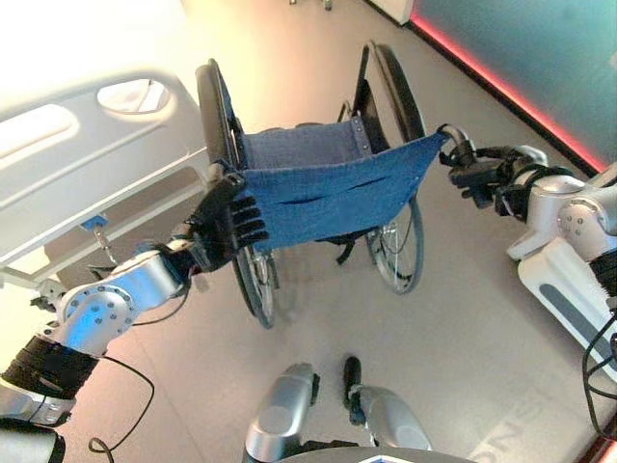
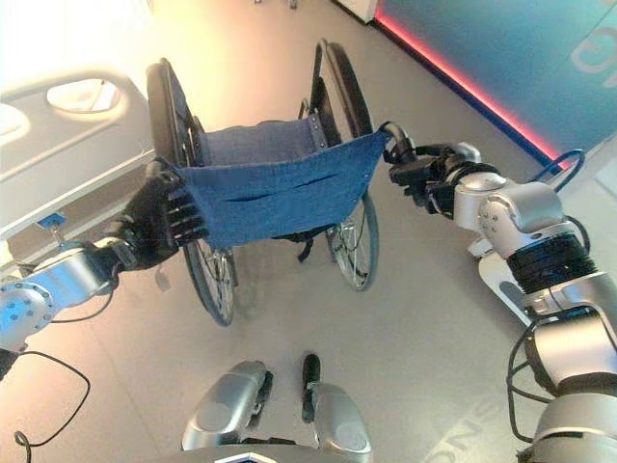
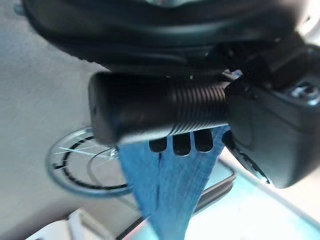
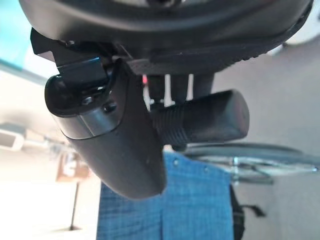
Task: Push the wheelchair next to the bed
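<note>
The wheelchair (image 1: 328, 193) stands right in front of me, its blue denim backrest facing me and its big black wheels (image 1: 397, 96) on the beige floor. My left hand (image 1: 227, 227) is shut round the left push handle (image 3: 150, 112), with its thumb (image 3: 270, 130) wrapped beside the ribbed black grip. My right hand (image 2: 424, 174) is shut round the right push handle (image 4: 210, 117), its thumb (image 4: 120, 145) lying across it. The bed (image 1: 87, 154), with a white side rail, lies at the left, and the chair's left wheel is close alongside it.
A teal wall with a red light strip (image 1: 501, 77) runs along the right. A white device base (image 1: 569, 299) sits on the floor under my right arm. Open beige floor (image 1: 289, 48) stretches ahead of the wheelchair.
</note>
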`<state>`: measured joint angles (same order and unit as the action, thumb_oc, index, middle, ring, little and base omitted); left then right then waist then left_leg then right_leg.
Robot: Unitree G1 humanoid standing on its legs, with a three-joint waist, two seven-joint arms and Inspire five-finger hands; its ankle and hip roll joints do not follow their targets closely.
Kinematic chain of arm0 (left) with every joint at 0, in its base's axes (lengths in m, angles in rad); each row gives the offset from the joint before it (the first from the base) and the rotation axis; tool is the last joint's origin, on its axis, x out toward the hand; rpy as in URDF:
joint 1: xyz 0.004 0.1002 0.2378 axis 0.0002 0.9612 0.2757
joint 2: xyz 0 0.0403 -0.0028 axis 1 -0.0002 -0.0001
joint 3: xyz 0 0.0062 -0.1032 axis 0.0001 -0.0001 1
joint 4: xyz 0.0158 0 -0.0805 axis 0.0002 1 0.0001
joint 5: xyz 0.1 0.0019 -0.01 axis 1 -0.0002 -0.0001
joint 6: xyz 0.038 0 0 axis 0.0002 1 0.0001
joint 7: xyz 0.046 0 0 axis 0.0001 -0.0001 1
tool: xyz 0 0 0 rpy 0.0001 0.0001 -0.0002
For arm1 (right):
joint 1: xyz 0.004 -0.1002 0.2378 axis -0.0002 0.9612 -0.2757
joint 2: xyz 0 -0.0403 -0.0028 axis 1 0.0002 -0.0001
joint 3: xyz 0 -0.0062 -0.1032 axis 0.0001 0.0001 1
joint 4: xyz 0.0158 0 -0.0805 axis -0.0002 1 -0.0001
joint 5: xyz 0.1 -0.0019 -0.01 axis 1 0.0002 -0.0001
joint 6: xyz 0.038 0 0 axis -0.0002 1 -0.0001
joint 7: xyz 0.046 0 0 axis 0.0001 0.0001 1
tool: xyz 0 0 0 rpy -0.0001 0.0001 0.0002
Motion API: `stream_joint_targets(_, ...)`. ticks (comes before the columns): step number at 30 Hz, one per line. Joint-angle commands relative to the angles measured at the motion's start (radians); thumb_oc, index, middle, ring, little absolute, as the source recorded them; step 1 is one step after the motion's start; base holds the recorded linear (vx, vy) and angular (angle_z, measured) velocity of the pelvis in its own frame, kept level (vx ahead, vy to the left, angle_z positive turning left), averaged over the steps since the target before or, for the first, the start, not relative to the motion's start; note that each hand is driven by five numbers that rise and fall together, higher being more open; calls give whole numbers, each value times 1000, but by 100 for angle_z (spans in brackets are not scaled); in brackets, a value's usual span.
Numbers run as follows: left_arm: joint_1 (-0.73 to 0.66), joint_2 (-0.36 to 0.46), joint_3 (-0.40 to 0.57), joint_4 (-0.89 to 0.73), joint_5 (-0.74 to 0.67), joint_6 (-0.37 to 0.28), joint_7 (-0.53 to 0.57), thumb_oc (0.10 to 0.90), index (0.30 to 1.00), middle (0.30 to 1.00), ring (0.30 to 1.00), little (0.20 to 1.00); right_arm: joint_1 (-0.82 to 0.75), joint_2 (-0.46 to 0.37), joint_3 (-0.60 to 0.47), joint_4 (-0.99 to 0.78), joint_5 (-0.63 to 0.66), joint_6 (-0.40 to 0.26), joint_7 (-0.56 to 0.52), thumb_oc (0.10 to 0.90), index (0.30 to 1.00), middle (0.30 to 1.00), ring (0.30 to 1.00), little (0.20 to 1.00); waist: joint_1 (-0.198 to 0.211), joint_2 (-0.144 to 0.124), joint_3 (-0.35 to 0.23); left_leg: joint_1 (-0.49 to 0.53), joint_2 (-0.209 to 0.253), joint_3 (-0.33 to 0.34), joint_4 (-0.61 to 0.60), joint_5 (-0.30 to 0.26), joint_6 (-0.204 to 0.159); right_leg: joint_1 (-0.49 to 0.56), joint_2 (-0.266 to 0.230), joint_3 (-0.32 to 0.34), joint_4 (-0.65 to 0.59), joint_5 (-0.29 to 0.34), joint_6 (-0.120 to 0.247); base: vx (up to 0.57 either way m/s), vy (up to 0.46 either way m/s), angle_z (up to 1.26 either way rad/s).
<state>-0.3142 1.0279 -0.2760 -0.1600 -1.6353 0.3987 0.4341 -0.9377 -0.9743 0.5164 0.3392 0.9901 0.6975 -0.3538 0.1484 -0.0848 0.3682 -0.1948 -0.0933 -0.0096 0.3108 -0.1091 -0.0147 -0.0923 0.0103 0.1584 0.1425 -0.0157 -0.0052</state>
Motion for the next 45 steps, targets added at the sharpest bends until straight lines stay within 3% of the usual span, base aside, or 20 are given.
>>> stream_joint_targets(1,-177,-35,246,41,62,-258,-74,400,300,300,300,300,30,8,44,-222,85,-69,35,400,300,300,300,300,-58,72,-146,-21,90,61,-119,310,-77,189,42,-244,-75,-24,30,297,117,2)
stream_joint_targets(3,-153,-46,254,41,77,-270,-80,400,300,300,300,300,53,28,51,-211,64,-83,58,400,300,300,300,300,-36,81,-145,-42,86,0,-149,341,-82,220,52,-210,-62,-61,22,321,143,-37)
stream_joint_targets(4,-150,-49,262,42,82,-265,-78,400,300,300,300,300,56,32,51,-207,59,-86,68,400,300,300,300,300,-33,77,-148,-33,82,-10,-150,317,-74,219,44,-204,-56,-64,27,320,168,-78)
stream_joint_targets(5,-153,-46,273,44,91,-251,-77,400,300,300,300,300,65,42,50,-204,57,-96,77,400,300,300,300,300,-36,74,-158,-8,76,3,-160,266,-58,224,36,-200,-37,-84,37,182,105,-76)
stream_joint_targets(14,-255,-40,211,90,82,-230,-69,400,300,300,300,300,140,34,-7,-249,146,-99,66,400,300,300,300,300,-58,82,-180,19,35,29,-159,199,-31,214,3,-237,-12,-99,42,107,111,-37)
stream_joint_targets(30,-249,-33,167,-3,104,-252,10,400,300,300,300,300,299,10,-37,-536,308,-135,9,400,300,300,300,300,-101,81,-186,58,18,36,-194,177,-9,188,-21,-225,-37,-67,63,-18,27,-7)
stream_joint_targets(35,-282,-44,110,5,110,-262,6,400,300,300,300,300,293,32,-12,-540,284,-148,-14,400,300,300,300,300,-108,85,-183,73,20,37,-209,179,-8,182,-27,-229,-39,-58,68,0,0,0)
stream_joint_targets(45,-317,-23,84,-12,105,-244,33,400,300,300,300,300,265,29,27,-544,358,-176,-40,400,300,300,300,300,-117,88,-178,93,20,31,-206,164,-2,152,-35,-230,-20,-55,71,33,23,-1)
